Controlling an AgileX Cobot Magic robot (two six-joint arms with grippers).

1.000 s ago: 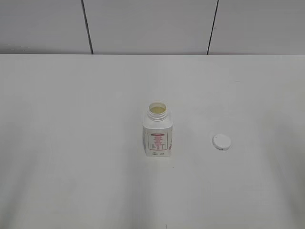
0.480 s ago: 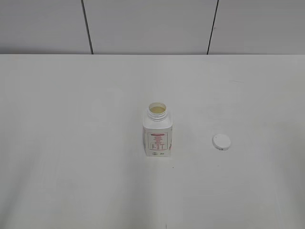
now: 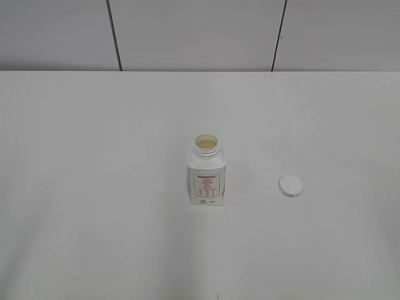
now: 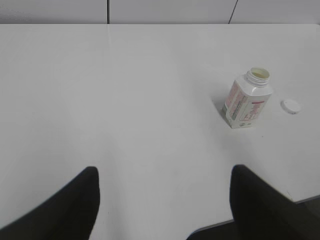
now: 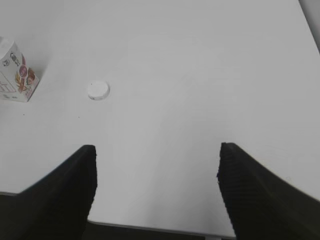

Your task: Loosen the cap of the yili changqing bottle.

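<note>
Standing uncapped at mid-frame, the bottle has its cap lying apart to its right, so both wide-open, empty grippers do best keeping back, the job apparently done.

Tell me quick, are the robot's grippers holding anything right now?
Left gripper: open, holding nothing, back from the bottle.
Right gripper: open, holding nothing, back from the cap.
</note>
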